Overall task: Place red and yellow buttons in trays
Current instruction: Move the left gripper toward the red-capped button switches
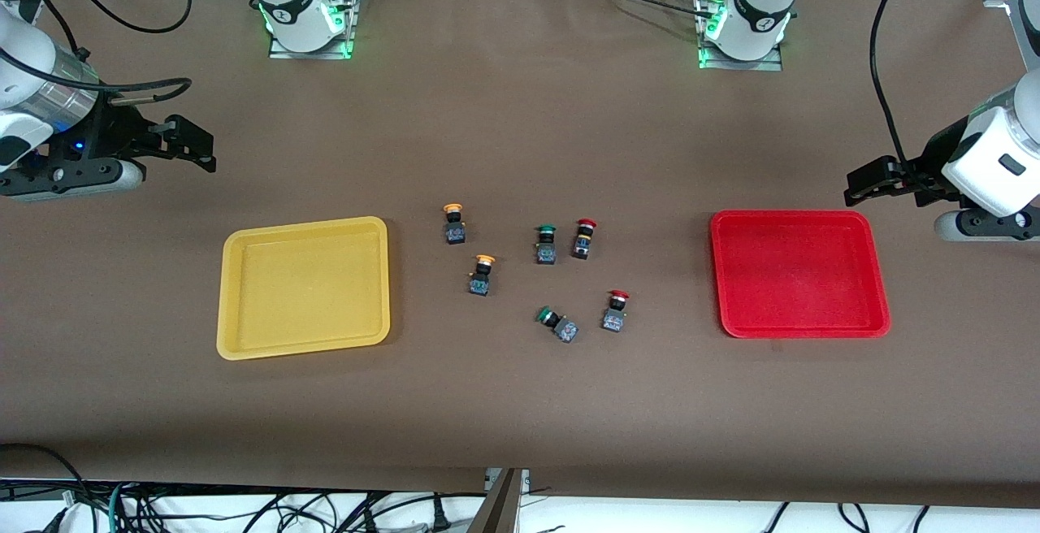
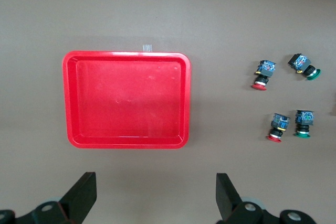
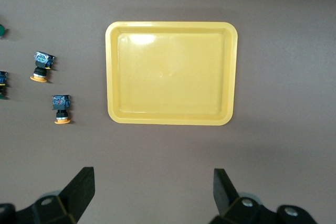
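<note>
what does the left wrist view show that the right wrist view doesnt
Only the left wrist view shows the red tray, two red buttons and the open left gripper. Only the right wrist view shows the yellow tray, two yellow buttons and the open right gripper. Both show the brown table, both trays empty, and green-capped buttons, which the right wrist view cuts off at its edge.

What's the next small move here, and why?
Probably the left gripper, fingers open, should move over a red button. Both trays hold nothing, all six buttons sit between them, and neither gripper carries anything. The right gripper, also open, hangs by the yellow tray.
</note>
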`<action>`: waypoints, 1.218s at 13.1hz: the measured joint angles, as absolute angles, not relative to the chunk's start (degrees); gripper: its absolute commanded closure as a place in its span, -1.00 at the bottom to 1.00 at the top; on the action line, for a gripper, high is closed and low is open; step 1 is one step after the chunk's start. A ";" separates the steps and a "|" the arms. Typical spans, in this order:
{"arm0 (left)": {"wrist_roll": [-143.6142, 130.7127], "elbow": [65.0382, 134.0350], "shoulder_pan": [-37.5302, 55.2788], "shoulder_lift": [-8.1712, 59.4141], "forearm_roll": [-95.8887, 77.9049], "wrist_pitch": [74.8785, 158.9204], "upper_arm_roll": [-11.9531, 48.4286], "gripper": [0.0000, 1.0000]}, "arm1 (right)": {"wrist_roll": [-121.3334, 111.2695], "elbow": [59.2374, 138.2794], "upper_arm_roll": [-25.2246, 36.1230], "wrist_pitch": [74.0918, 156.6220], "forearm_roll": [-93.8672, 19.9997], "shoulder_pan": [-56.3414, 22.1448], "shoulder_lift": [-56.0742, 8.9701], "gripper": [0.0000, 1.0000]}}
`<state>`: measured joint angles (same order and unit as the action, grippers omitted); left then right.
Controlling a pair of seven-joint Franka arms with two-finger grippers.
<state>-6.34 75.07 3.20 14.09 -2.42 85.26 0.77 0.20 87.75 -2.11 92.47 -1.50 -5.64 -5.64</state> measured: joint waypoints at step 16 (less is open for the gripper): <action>-6.98 75.11 7.57 17.31 -2.56 85.18 1.60 -1.00 | 0.20 87.75 -2.11 92.47 -1.50 -5.65 -5.65 -0.99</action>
<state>-6.98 75.11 7.57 17.31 -2.56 85.18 1.60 0.20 87.75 -2.11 92.47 -1.50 -5.65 -5.65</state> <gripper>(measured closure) 0.000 0.000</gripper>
